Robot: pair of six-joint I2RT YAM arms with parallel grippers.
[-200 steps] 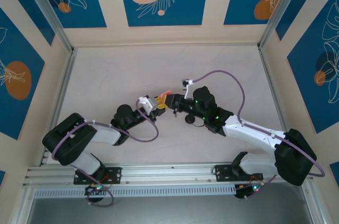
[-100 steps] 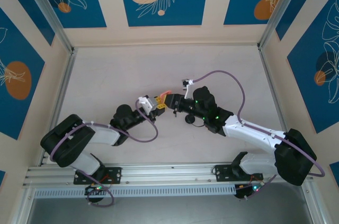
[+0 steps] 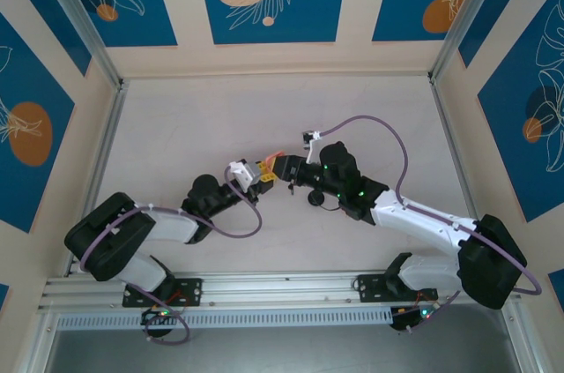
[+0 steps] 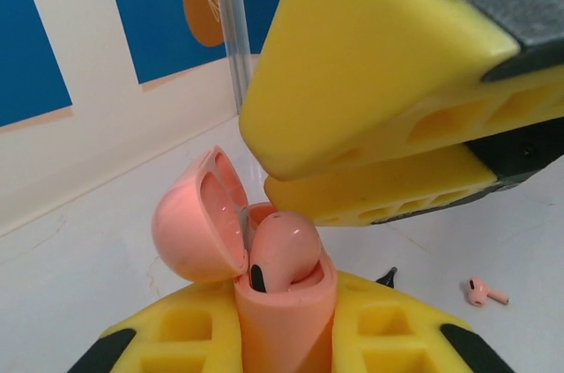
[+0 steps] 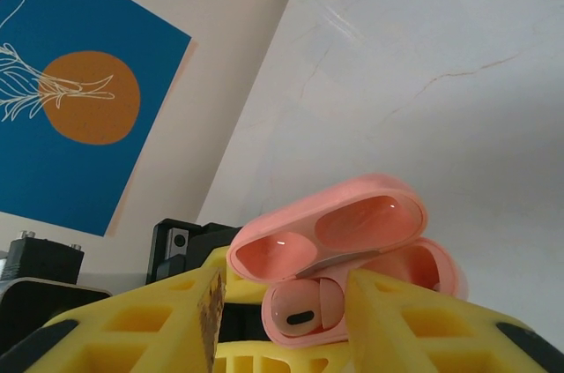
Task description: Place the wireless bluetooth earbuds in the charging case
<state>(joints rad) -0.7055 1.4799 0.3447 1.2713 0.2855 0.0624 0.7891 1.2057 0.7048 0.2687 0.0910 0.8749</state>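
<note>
The right hand (image 5: 286,289) has opened and left one earbud (image 4: 282,245) in the case (image 5: 352,223) the left hand (image 4: 282,331) grips; a second earbud (image 4: 486,292) lies on the worktop (image 4: 106,258).

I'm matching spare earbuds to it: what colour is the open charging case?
Salmon pink, lid and body alike; the left wrist view shows the charging case best.

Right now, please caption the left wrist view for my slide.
Left end effector grips the open case, one earbud inside; right end effector above it; second earbud on the table.

Open pink charging case (image 4: 282,331) holds one earbud (image 4: 284,249).
</note>
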